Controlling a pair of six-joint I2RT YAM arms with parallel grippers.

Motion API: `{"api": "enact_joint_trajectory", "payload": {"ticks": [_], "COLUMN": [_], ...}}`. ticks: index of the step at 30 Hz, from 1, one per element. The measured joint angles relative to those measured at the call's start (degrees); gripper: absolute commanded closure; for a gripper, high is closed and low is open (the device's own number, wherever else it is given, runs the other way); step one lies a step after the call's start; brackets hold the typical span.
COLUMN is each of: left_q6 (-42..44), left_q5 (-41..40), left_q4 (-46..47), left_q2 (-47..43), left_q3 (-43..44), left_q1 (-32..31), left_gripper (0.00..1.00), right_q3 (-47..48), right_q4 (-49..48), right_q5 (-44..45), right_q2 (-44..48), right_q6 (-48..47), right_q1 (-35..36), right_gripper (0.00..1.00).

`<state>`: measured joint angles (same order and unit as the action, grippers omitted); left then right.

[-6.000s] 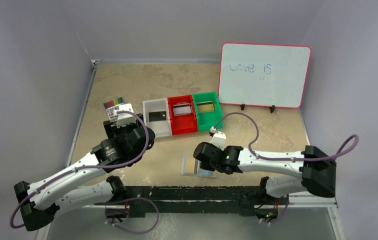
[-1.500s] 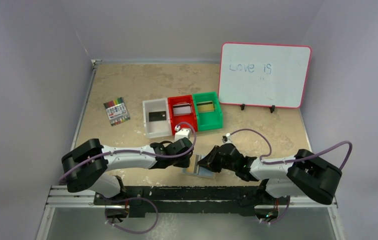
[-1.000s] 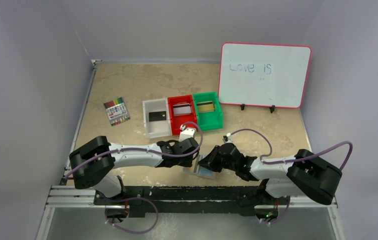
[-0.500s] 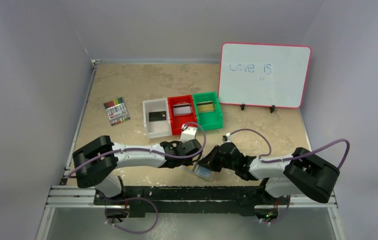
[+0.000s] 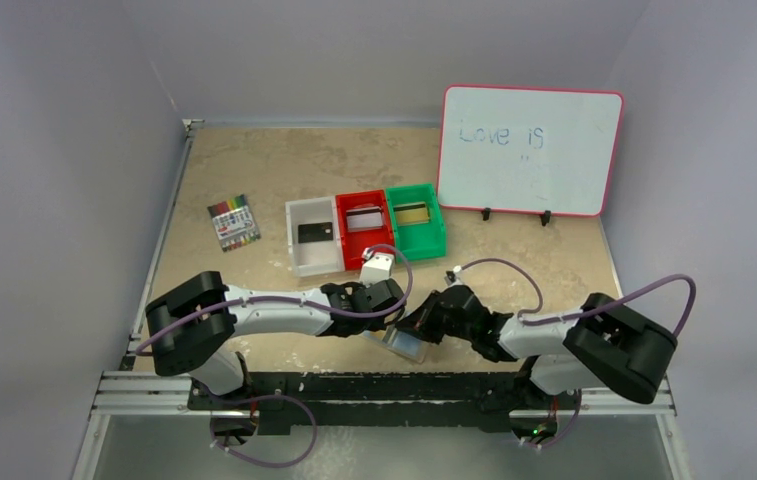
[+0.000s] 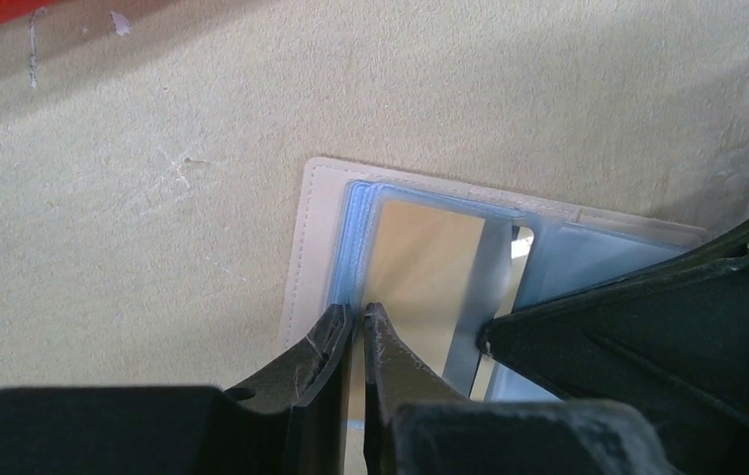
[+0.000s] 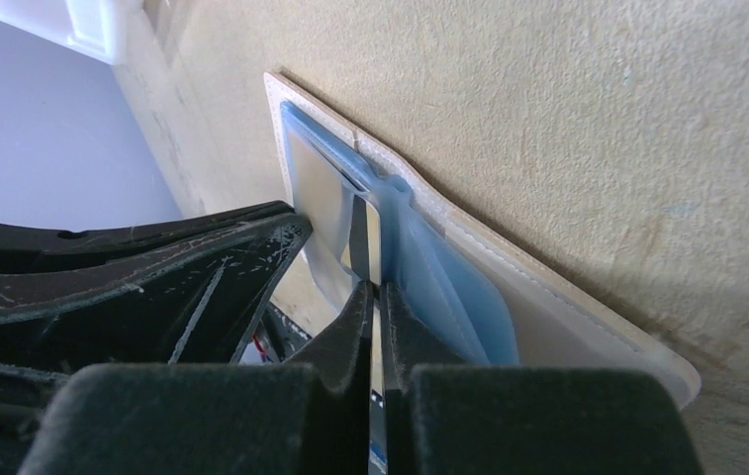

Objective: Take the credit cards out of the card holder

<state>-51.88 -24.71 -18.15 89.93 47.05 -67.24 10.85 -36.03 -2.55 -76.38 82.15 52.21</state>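
The card holder [image 5: 401, 345] lies open near the table's front edge, with a beige rim [image 6: 311, 247] and pale blue sleeves [image 7: 439, 287]. A gold-tan credit card with a grey stripe [image 6: 429, 267] sits in its sleeves. My left gripper [image 6: 358, 315] is shut on the blue sleeve edge at the holder's left side. My right gripper [image 7: 374, 289] is shut on the edge of a thin card sticking out of a sleeve. The two grippers [image 5: 391, 322] [image 5: 414, 330] almost touch over the holder. Other credit cards lie in the bins: black [image 5: 316, 232], silver [image 5: 363, 219], gold [image 5: 413, 214].
White [image 5: 292, 240], red [image 5: 366, 257] and green [image 5: 426, 246] bins stand in a row behind the grippers. A pack of coloured markers [image 5: 233, 222] lies to the left. A whiteboard [image 5: 529, 150] stands at the back right. Walls close in on the left and right.
Both grippers have closed over the last second. The left arm reached right onto the holder, and the holder has shifted and tilted slightly under the two grips.
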Motion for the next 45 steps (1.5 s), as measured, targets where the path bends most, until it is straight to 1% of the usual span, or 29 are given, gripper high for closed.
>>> {"api": "enact_joint_trajectory", "payload": {"ticks": [7,15,29,30,34,36,40,45], "left_q6": [-1.77,-2.58,-2.56,-2.56,-2.54,-2.49,-2.25,-1.92], "left_q5": [-1.16,-1.18,-1.25,-1.27,-1.22,-1.14,-0.83,-0.44], "left_q4": [-0.15,-0.28,-0.81,-0.81,-0.83,-0.81,-0.81,-0.85], "left_q2": [-0.04,0.07,0.24,0.24,0.24,0.22,0.22,0.17], "left_q3": [0.07,0.20,0.37,0.37,0.37,0.37,0.44,0.46], "left_q1": [-0.31,-0.39,-0.39,-0.39,-0.39,-0.39,-0.39,-0.39], "left_gripper": [0.95,0.96,0.96,0.96,0.96,0.96,0.95,0.95], "right_q3": [-1.66,-1.92,-1.97,-2.05,-4.59,-4.76,-4.33,-4.07], "right_q4": [0.92,4.61,13.42,13.81,13.09,13.66,13.79,11.87], "right_q5": [0.00,0.00,0.11,0.13,0.55,1.07,1.79,1.66], "right_q2": [3.82,7.82,13.55,14.25,18.14,18.69,18.05,14.01], "right_q6": [0.66,1.05,1.22,1.42,2.27,2.38,2.34,3.15], "right_q1": [0.02,0.02,0.02,0.02,0.02,0.02,0.02,0.02], "right_gripper": [1.00,1.00,0.99,0.97,0.83,0.78,0.72,0.71]}}
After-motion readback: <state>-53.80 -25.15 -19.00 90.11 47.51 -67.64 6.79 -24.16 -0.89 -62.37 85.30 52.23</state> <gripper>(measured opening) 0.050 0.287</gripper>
